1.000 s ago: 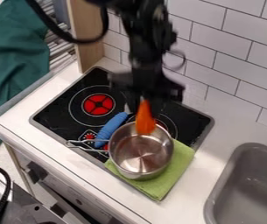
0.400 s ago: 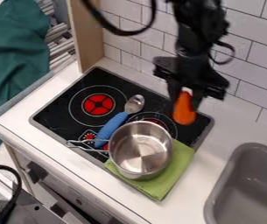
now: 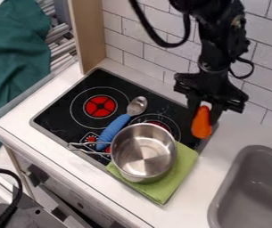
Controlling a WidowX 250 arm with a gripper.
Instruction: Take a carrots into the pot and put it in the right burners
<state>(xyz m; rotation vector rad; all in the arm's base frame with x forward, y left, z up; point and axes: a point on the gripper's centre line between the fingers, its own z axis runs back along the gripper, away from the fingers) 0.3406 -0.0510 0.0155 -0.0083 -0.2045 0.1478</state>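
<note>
My gripper (image 3: 204, 111) hangs over the right edge of the black stove, closed around the upper end of an orange carrot (image 3: 201, 124). The carrot points downward, to the right of the pot. A silver pot (image 3: 121, 153) stands at the stove's front right, partly over a green cloth, with its wire handle toward the left. The right burner (image 3: 172, 124) is partly covered by the pot, and its red centre shows just behind the rim.
A spoon with a blue handle (image 3: 112, 129) lies left of the pot. The left burner (image 3: 100, 106) is behind it. The green cloth (image 3: 176, 173) reaches onto the counter. A grey sink (image 3: 254, 191) is at the right, a tiled wall (image 3: 162, 49) behind.
The gripper has moved right with the carrot, from above the pot to the stove's right edge. The pot, spoon and cloth have stayed where they were.
</note>
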